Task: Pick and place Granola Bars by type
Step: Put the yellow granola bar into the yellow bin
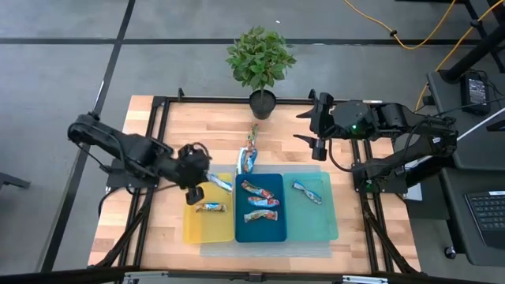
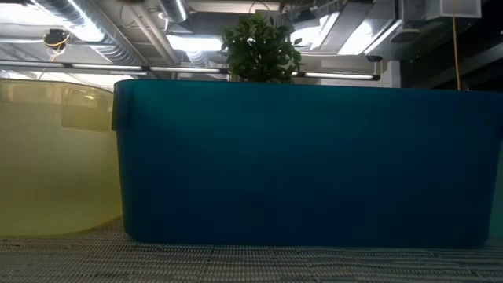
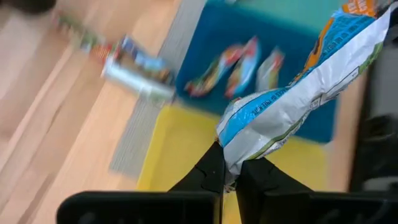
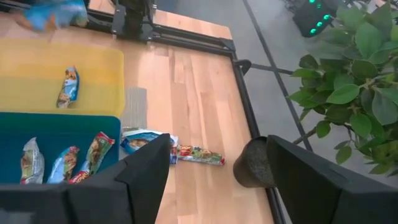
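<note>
My left gripper (image 1: 197,183) is shut on a blue-and-white granola bar (image 3: 292,93) above the far part of the yellow tray (image 1: 197,225). One bar (image 1: 210,207) lies in that tray. Three bars (image 1: 260,201) lie in the dark blue tray (image 1: 272,233), and one (image 1: 306,192) lies in the teal tray (image 1: 319,225). Three more bars (image 1: 248,160) (image 1: 252,140) lie on the wood beyond the trays. My right gripper (image 4: 217,180) hangs open, with nothing between its fingers, over the table's far right. My left gripper pinches one end of the bar's wrapper (image 3: 235,163) between its two fingertips (image 3: 208,171). The fingers slant down from the table's left. The bar sticks out beyond the fingertips, along their line. It is clear of the yellow tray.
A potted plant (image 1: 260,63) stands at the table's far edge, its pot (image 4: 252,165) close to my right gripper. A grey mat (image 1: 177,251) lies under the trays. In the low view the walls of the yellow tray (image 2: 55,157) and the dark blue tray (image 2: 306,157) block the table behind them.
</note>
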